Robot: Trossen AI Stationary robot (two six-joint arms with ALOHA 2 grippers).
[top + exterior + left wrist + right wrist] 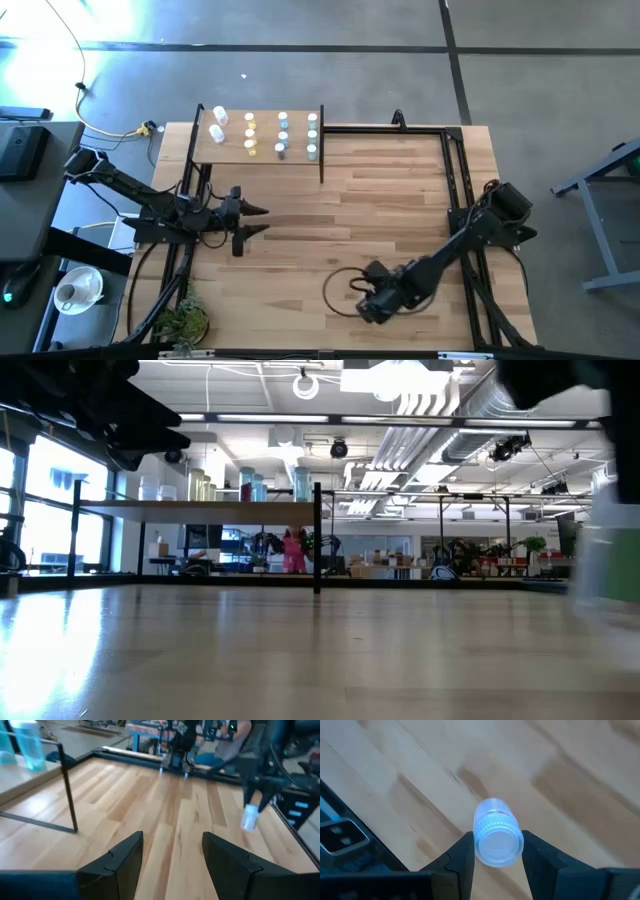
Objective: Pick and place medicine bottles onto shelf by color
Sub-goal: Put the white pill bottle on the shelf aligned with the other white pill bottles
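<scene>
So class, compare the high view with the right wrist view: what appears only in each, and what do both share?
Only the high view shows the shelf carrying rows of bottles, and the left end effector open above the tabletop. Only the right wrist view shows the pale bottle gripped between the right end effector's fingers. Both show the wood-plank tabletop under the right end effector.

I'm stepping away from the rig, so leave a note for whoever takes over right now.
Right gripper: jaws shut on a pale bottle, held above the near right part of the table.
Left gripper: jaws open, empty, near the left middle of the table, short of the shelf.
Done: about ten bottles stand on the shelf in columns.
Left: carry the held bottle to the shelf and set it with its matching color. No other loose bottles are visible on the table.
</scene>
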